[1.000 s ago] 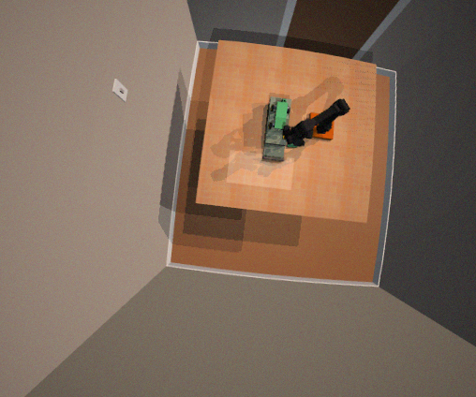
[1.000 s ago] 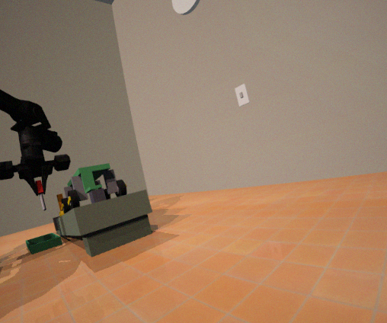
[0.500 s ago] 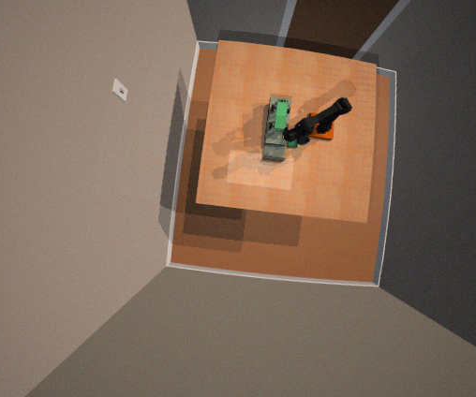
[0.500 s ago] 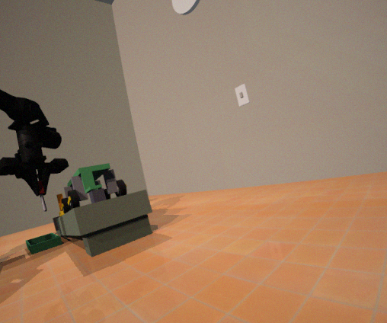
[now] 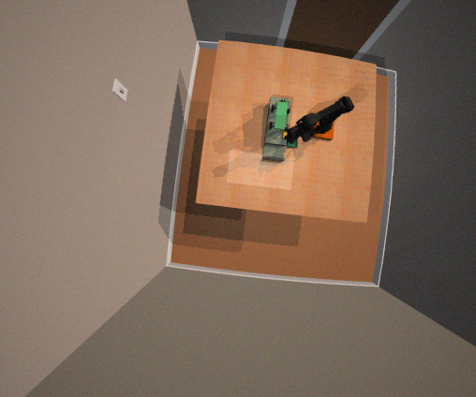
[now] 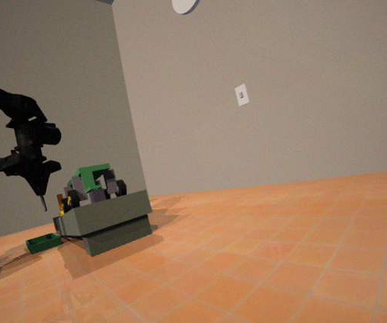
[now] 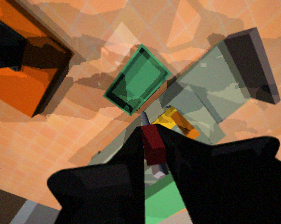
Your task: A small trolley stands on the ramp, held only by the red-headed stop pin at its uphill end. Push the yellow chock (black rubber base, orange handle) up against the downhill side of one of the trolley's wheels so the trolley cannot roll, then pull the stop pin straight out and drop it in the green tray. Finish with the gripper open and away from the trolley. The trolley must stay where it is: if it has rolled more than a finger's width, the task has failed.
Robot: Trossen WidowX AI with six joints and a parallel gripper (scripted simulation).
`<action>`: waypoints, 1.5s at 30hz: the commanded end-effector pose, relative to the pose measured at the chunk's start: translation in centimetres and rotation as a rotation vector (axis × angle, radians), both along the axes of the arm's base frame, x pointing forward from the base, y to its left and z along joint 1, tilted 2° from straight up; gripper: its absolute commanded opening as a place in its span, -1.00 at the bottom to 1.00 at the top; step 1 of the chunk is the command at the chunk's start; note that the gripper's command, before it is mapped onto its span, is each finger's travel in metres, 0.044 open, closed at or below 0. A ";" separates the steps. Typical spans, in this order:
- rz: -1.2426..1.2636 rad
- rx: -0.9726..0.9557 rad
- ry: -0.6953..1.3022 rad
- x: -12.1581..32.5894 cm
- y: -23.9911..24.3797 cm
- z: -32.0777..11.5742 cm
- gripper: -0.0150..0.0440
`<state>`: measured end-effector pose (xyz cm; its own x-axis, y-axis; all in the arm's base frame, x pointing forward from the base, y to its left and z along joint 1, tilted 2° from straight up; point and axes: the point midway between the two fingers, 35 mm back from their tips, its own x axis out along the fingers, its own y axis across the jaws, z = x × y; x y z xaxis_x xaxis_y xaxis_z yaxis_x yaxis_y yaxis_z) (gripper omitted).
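The claw [image 5: 287,136] [image 6: 43,193] [image 7: 147,129] is closed on the pin [image 6: 44,203] [image 7: 152,142], held above the ramp's side near the tray [image 5: 292,144] [image 6: 44,243] [image 7: 138,80], while the chock [image 5: 285,135] [image 6: 61,206] [image 7: 177,121] and trolley [image 5: 281,114] [image 6: 89,177] [image 7: 163,199] are borne by the ramp [image 5: 274,151] [image 6: 112,215] [image 7: 211,85].

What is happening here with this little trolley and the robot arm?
The claw is shut on the red-headed stop pin, which is out of the ramp. The pin hangs in the air, not yet in the green tray. The trolley stands on the ramp, with the yellow chock up there too.
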<state>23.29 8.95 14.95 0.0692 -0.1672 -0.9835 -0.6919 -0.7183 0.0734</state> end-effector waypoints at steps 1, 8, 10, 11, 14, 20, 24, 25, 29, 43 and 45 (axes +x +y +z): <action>0.103 0.019 0.012 0.0 -0.1 0.2 -0.49; 0.310 0.045 0.050 0.0 -0.2 0.2 -0.49; 0.370 0.053 0.059 0.0 -0.3 0.2 -0.49; 0.399 0.057 0.063 0.1 -0.3 0.2 -0.49; 0.489 0.069 0.074 0.1 -0.3 0.3 -0.49; 0.664 0.091 0.089 0.1 -0.5 0.3 -0.49; 0.684 0.094 0.091 0.1 -0.5 0.3 -0.49; 0.684 0.094 0.091 0.1 -0.5 0.3 -0.49; 0.689 0.094 0.092 0.0 -0.5 0.1 -0.49; 0.741 0.115 0.097 -2.0 -0.3 -2.0 -0.49; 0.743 0.145 0.087 -2.0 -0.2 -2.4 -0.49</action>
